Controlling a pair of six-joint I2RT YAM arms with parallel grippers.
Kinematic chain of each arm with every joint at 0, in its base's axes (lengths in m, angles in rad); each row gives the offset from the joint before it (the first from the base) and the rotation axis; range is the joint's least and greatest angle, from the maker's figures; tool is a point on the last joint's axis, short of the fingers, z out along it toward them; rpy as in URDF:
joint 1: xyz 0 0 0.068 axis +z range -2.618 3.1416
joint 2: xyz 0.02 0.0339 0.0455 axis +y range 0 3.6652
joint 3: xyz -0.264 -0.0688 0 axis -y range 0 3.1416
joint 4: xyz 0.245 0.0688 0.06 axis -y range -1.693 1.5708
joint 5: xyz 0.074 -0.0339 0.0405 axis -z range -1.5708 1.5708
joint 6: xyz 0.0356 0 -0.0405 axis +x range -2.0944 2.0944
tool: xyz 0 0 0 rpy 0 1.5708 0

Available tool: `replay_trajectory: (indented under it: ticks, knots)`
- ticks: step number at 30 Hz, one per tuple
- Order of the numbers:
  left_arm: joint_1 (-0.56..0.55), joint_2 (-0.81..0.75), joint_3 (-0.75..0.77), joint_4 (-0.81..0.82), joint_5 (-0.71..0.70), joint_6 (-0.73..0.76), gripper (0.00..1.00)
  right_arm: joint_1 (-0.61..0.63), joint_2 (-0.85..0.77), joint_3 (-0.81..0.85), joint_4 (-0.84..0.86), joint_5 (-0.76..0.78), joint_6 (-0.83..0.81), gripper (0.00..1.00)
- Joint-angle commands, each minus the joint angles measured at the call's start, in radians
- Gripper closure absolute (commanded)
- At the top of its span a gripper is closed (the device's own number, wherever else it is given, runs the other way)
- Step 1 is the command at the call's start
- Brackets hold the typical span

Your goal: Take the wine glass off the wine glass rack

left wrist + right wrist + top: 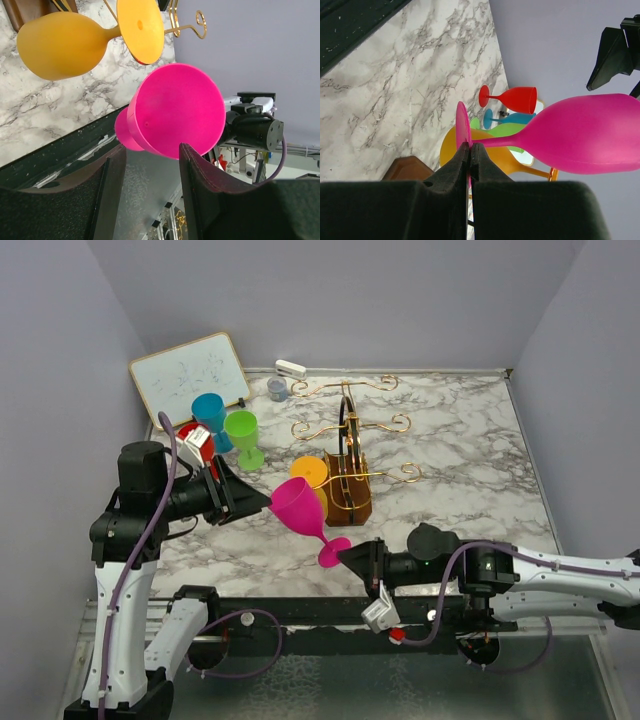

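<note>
– Dark foam-padded fingers (pixel 452 167) of the right gripper (pixel 470 147) are filling the foreground. What are they doing?
– They are clenching on the round foot of the bright pink plastic wine glass (pixel 585 135), one pad pressing on each face of the disc.
– Where is that glass sitting?
– It is hanging in the air, tilted nearly onto its side. Its stem is running away from the right gripper and its bowl is reaching toward the left gripper (pixel 152 149). It is hanging clear of the gold wire wine glass rack (pixel 352 502), which is standing on its brown wooden base just beyond the right gripper's tips, on the white marbled table (pixel 470 470).
– And the left gripper?
– Its jaws are standing spread apart, released, with the pink bowl's open mouth facing into the gap. Whether either finger is touching the bowl, I cannot tell.
– Anything else close by?
– An orange plastic wine glass (pixel 60 45) is hanging by its stem in the rack's wire, just past the pink bowl from the left gripper. A green goblet (pixel 243 432) and a blue goblet (pixel 208 410) are standing upright beyond the left gripper, before a small whiteboard (pixel 185 370).
</note>
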Motion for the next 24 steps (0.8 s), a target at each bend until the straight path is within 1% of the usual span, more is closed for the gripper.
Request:
replay_trajectory:
  ticks: [1,7,15,24]
  knots:
    - [-0.002,-0.014,-0.011,0.002,0.009,0.015,0.5,0.016,-0.004,-0.002,0.024,0.047,-0.036,0.99]
    - [-0.001,-0.02,-0.04,-0.001,0.008,0.015,0.5,0.03,0.009,-0.008,0.057,0.074,-0.089,0.99]
    - [-0.001,-0.015,-0.038,0.0,0.008,0.014,0.5,0.065,0.06,-0.011,0.066,0.108,-0.128,0.99]
    - [-0.002,-0.033,-0.073,-0.022,-0.004,0.03,0.51,0.085,0.079,-0.056,0.177,0.178,-0.207,0.99]
